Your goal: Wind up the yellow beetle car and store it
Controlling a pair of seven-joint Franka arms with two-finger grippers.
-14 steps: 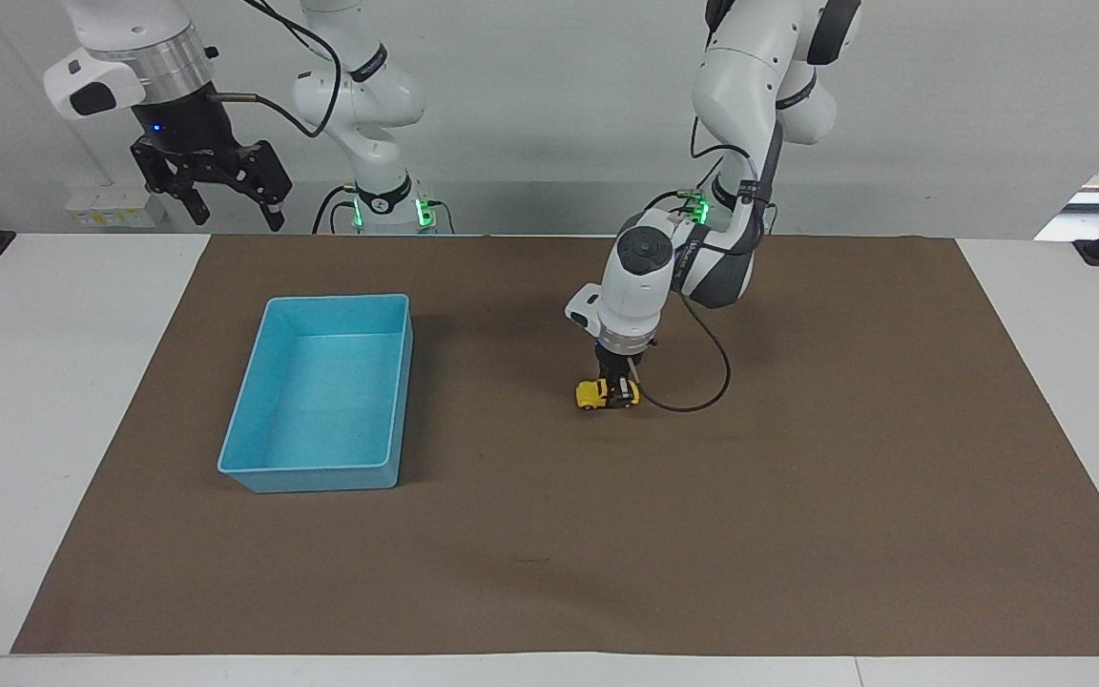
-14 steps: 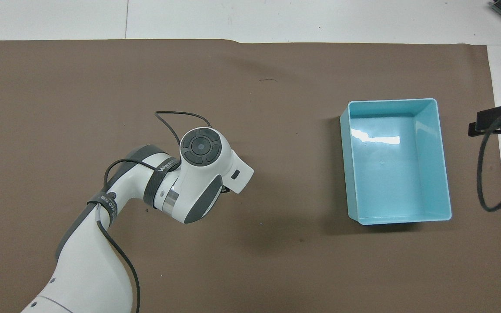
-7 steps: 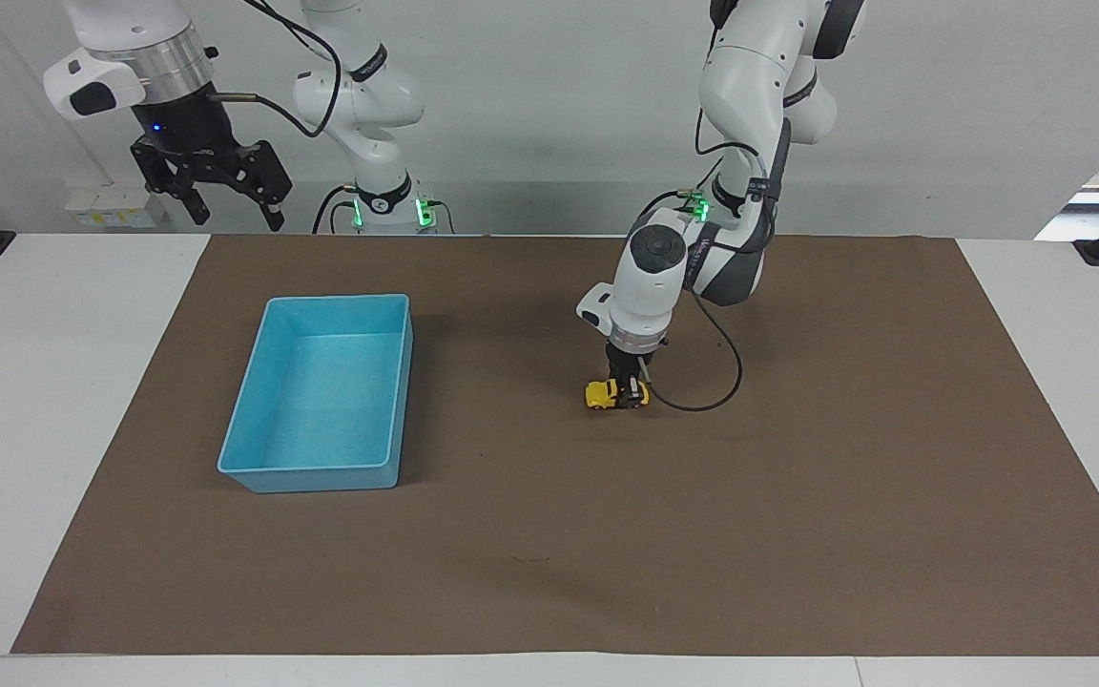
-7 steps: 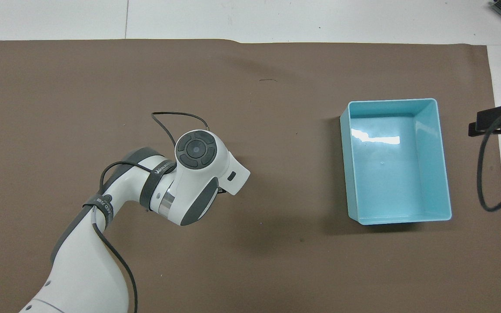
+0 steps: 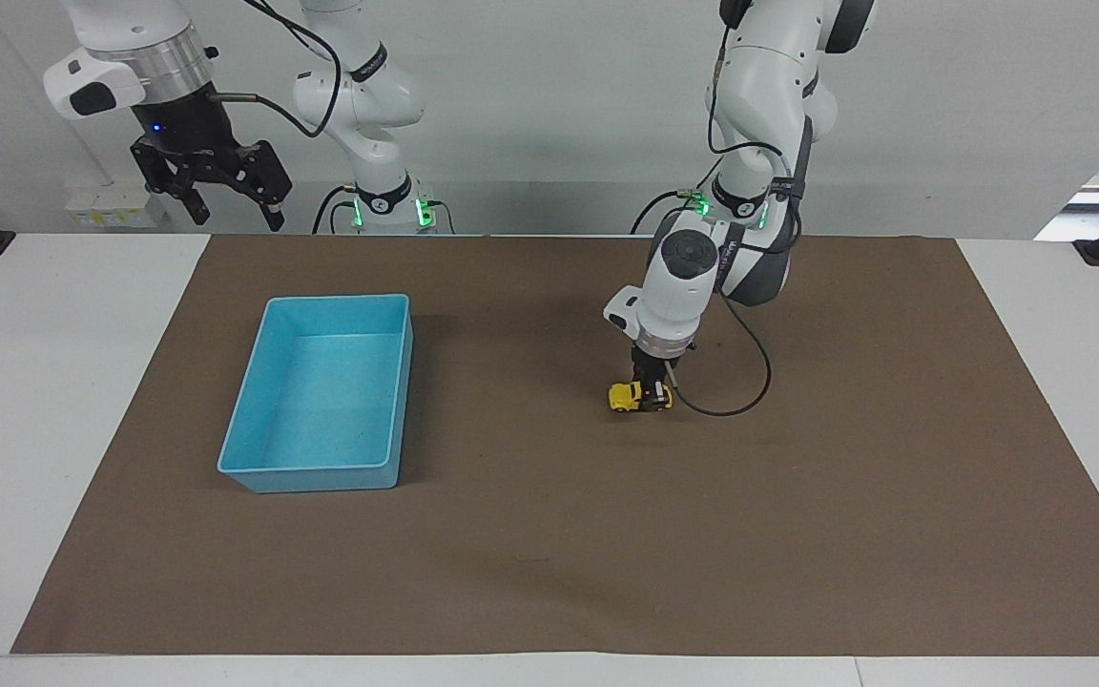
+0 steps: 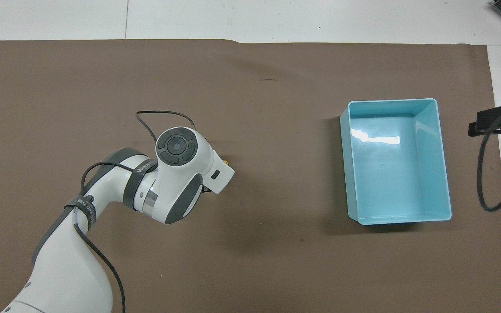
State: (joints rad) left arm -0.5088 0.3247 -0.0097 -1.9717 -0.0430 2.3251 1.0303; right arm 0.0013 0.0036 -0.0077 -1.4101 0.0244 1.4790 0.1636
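Wind-up step: left gripper pinching yellow beetle car on counter; right gripper spread, waiting. Next: release on the mat, farther from light-blue tray.

Count, both views.

Yellow beetle car: 1. Sits on the mat; in the overhead view only a sliver of yellow shows past the left arm's wrist.

Light-blue tray: 1, also seen from above. Contents: 0 items.

Brown mat: 1, covering most of the white table, of which there is 1.

Robot arms: 2. Grippers: 2, one per arm: left gripper, right gripper.

Loose black cable loop at the left arm's wrist: 1.

Toys in total: 1. Containers in total: 1.
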